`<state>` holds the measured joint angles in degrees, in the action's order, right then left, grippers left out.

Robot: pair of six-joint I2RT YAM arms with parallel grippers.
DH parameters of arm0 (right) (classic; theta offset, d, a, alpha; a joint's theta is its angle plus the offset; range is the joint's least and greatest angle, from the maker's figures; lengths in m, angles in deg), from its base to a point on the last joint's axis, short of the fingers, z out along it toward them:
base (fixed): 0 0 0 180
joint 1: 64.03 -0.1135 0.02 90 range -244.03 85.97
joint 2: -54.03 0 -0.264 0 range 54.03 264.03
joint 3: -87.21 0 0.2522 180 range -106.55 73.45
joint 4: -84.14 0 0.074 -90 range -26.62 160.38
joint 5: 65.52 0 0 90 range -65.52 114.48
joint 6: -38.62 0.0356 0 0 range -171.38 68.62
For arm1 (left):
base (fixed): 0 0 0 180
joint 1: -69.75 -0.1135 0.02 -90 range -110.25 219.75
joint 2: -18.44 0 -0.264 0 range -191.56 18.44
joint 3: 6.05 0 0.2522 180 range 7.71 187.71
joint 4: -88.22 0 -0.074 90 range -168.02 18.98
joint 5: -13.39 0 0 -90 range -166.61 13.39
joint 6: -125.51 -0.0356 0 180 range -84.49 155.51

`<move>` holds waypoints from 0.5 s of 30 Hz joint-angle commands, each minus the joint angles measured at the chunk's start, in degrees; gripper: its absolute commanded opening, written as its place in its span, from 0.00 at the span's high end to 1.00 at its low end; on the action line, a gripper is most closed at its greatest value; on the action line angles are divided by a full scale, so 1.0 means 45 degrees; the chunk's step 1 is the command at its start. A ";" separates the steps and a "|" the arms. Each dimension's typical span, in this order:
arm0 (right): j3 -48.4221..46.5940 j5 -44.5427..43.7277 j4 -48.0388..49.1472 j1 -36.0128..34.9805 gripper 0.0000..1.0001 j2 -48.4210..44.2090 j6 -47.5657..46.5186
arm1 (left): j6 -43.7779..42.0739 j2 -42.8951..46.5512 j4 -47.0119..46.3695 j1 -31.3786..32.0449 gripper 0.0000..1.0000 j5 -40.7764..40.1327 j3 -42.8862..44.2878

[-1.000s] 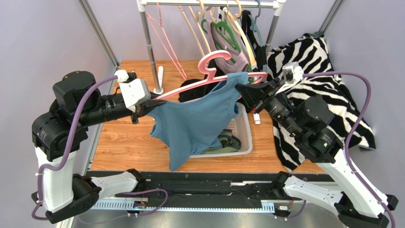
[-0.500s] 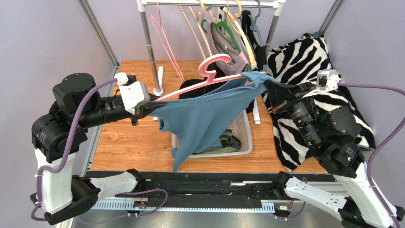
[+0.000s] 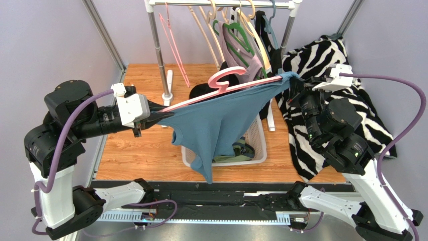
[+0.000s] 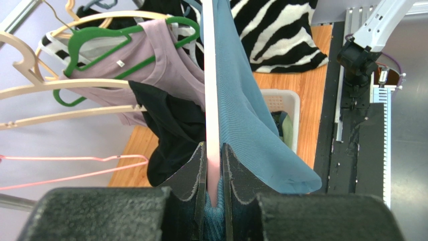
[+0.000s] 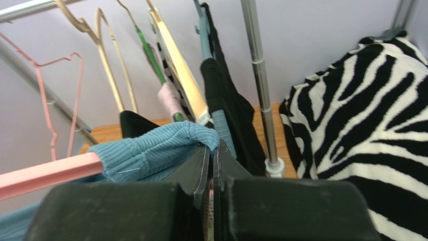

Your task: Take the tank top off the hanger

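Observation:
A blue ribbed tank top (image 3: pixel 216 125) hangs from a pink hanger (image 3: pixel 221 88) held in the air over the table. My left gripper (image 3: pixel 159 115) is shut on the hanger's left end; in the left wrist view the pink bar (image 4: pixel 211 90) runs up from between the fingers with blue cloth (image 4: pixel 251 120) beside it. My right gripper (image 3: pixel 294 83) is shut on the top's strap at the hanger's right end. In the right wrist view the blue strap (image 5: pixel 155 150) is pinched at the fingertips (image 5: pixel 212 150), just past the pink hanger end (image 5: pixel 45 173).
A clothes rail (image 3: pixel 221 4) at the back carries several hangers and garments, on a steel post (image 3: pixel 159 55). A white basket (image 3: pixel 253 145) with clothes sits under the top. A zebra-print cloth (image 3: pixel 341 90) covers the right side. Purple walls enclose the table (image 3: pixel 135 145).
My right gripper has pulled the strap to the right, stretching the top along the hanger. The hanger has tilted up at its right end. My left arm has shifted slightly left.

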<state>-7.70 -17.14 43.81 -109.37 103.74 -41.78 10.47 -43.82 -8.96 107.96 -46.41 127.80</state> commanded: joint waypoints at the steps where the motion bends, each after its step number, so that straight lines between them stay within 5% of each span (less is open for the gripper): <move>1: -0.0523 -0.1319 -0.0850 0.0934 1.00 0.0104 -0.0124 | -0.0335 0.0554 -0.0248 -0.0016 1.00 0.0497 0.0870; 15: 0.0786 0.0539 -0.1928 0.2967 1.00 -0.0090 0.0893 | -0.0296 0.0438 -0.0755 0.0023 1.00 0.0067 0.1086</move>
<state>-4.92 -9.89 37.52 -98.55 104.40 -36.88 9.77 -43.49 -8.85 107.98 -46.48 129.70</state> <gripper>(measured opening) 0.014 0.164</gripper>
